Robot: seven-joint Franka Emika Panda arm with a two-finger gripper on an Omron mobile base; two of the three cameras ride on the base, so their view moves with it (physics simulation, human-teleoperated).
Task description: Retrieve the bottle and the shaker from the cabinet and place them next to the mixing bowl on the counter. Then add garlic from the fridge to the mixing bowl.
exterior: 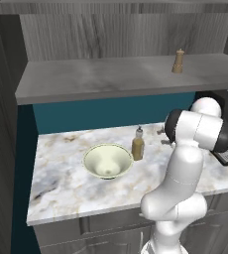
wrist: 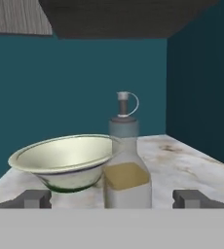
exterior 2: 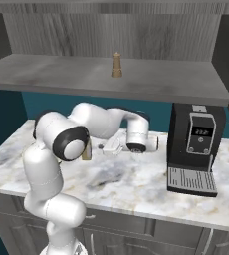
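Marble tabletop [exterior: 61,168] carries your mixing bowl [exterior: 107,160], with the bottle [exterior: 138,144] already stood just beside it, where the task wants it. Your shaker [exterior: 178,61] waits on the cabinet [exterior: 111,79] shelf. Tool [wrist: 112,198] gapes wide, empty (label unreadable).

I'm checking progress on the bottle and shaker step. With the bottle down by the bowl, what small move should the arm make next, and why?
Probably draw the open gripper straight back from the bottle. The bottle stands upright on the counter beside the mixing bowl, with the fingertips spread either side of it, so it looks placed. The shaker is on the cabinet shelf.
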